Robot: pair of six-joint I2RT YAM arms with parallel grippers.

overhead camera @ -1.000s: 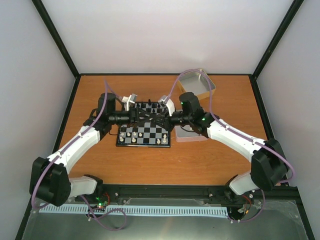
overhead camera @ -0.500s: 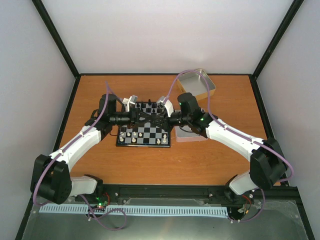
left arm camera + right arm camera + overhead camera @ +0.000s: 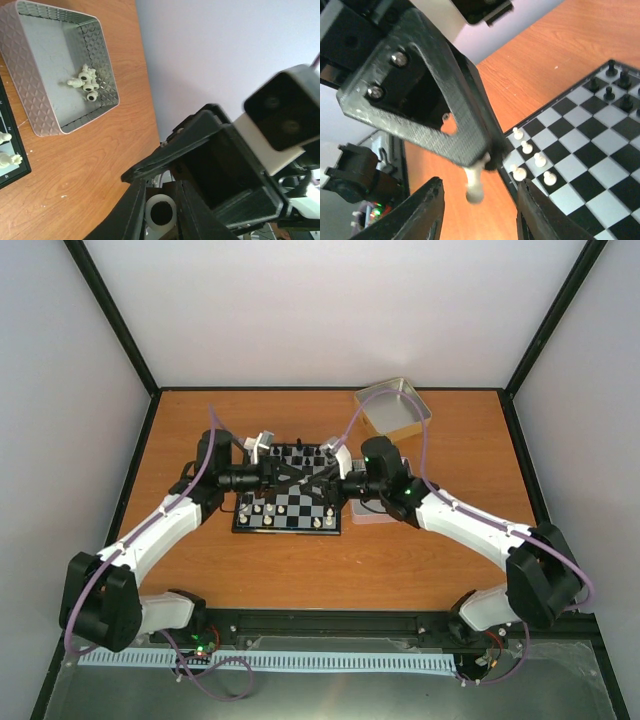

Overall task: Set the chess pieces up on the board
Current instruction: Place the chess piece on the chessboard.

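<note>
The board (image 3: 290, 502) lies mid-table, with black pieces on its far rows and cream pieces on its near rows. My two grippers meet above it. My left gripper (image 3: 298, 478) is shut on a cream chess piece (image 3: 476, 184), which hangs from its fingertips. In the left wrist view the piece (image 3: 160, 212) shows end-on between the left gripper's (image 3: 161, 217) fingers. My right gripper (image 3: 477, 212) is open, with one finger on either side of the hanging piece and not touching it. Several cream pawns (image 3: 539, 160) stand near the board's (image 3: 590, 135) edge.
A patterned metal tin (image 3: 30, 100) right of the board holds several loose cream pieces (image 3: 86, 82). It lies under my right arm in the top view (image 3: 378, 512). A second tin (image 3: 393, 408) sits at the back right. Black pieces (image 3: 615, 80) stand on the far rows.
My right arm has drawn a little nearer and lower, keeping its gripper at the left gripper's tips. The left arm has barely moved and still holds the piece.
</note>
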